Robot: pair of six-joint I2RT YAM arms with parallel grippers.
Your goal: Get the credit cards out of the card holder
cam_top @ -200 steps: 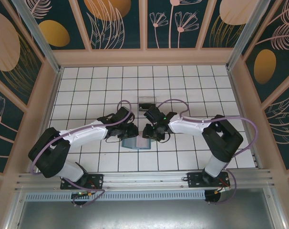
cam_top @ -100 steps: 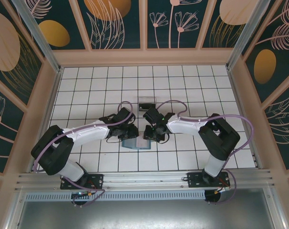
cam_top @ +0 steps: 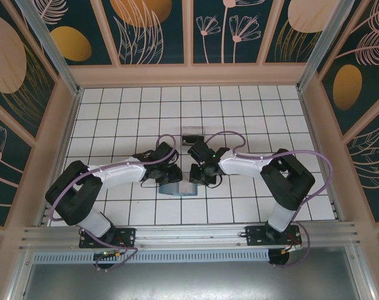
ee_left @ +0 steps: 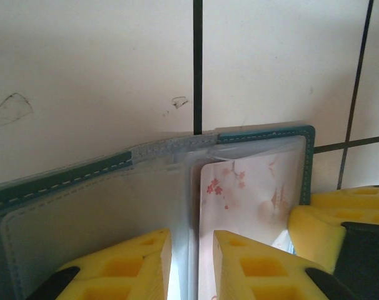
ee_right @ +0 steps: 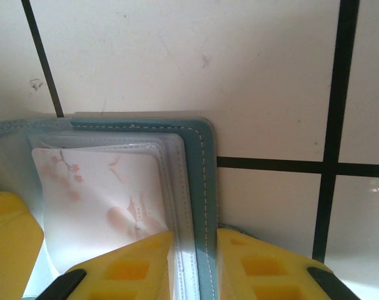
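The card holder (cam_top: 177, 188) lies open on the tiled floor between my two grippers, teal-edged with clear sleeves. In the left wrist view the card holder (ee_left: 70, 181) shows a pale credit card (ee_left: 255, 190) with pink blossoms inside a sleeve. My left gripper (ee_left: 192, 244) is part open over the middle fold. My right gripper (ee_right: 194, 244) is shut on the right cover (ee_right: 202, 187) and its sleeve edges, beside the same card (ee_right: 102, 194). From above, the left gripper (cam_top: 171, 176) and right gripper (cam_top: 197, 176) nearly meet over the holder.
A small clear box (cam_top: 191, 134) sits on the tiles just beyond the grippers. Wooden walls (cam_top: 189, 75) frame the white tiled floor (cam_top: 252, 106) on three sides. A yellow finger (ee_left: 327, 219) of the right gripper shows at the holder's right edge in the left wrist view.
The right gripper's jaws have come together on the holder's right edge. The left arm's elbow has swung a little to the right; the holder has stayed put.
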